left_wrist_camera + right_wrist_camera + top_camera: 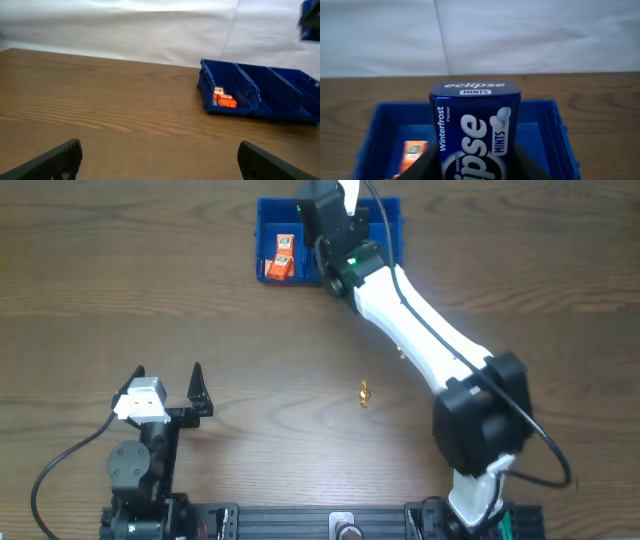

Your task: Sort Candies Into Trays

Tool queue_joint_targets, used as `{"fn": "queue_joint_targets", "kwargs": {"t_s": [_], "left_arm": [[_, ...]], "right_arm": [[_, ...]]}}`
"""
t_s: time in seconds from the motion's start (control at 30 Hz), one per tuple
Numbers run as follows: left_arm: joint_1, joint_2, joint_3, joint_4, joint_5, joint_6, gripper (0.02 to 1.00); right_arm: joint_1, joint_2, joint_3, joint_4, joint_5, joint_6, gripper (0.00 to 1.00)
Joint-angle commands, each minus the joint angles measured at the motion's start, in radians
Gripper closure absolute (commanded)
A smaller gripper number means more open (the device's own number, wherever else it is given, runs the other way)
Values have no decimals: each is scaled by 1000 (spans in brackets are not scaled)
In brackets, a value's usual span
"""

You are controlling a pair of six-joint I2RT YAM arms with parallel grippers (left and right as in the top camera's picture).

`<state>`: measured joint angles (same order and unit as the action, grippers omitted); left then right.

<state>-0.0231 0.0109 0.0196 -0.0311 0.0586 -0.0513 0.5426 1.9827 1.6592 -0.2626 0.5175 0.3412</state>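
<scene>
A blue tray (268,220) with three compartments stands at the far edge of the table, also seen in the left wrist view (280,85). Orange candy packs (282,260) lie in its left compartment. My right gripper (325,205) hangs over the tray, shut on a dark blue mint tin (476,130) held upright between its fingers (427,162). Below and beside the tin are the tray floor (380,125) and an orange pack (413,150). My left gripper (168,378) stands open near its base with nothing between its fingers (55,162).
Two small gold-wrapped candies lie on the wooden table, in front of the right arm's base. The right arm stretches diagonally from the lower right up to the tray. A white wall stands behind the table.
</scene>
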Motion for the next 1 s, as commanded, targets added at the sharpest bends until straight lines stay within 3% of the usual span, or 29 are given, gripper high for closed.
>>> {"fn": "queue_joint_targets", "kwargs": {"t_s": [0.03,0.77,0.9,1.0], "left_arm": [[2,-6,-15,-43,10,4,20],[2,-6,-15,-43,10,3,23],[2,-6,-15,-43,10,3,20],[2,-6,-15,-43,10,3,20]], "right_arm": [[-17,68,-2,43,-3,-48,757],[-21,167,-2,121,-53,-24,746],[-21,174,-2,120,-64,-24,632],[-21,174,-2,119,-66,-25,459]]}}
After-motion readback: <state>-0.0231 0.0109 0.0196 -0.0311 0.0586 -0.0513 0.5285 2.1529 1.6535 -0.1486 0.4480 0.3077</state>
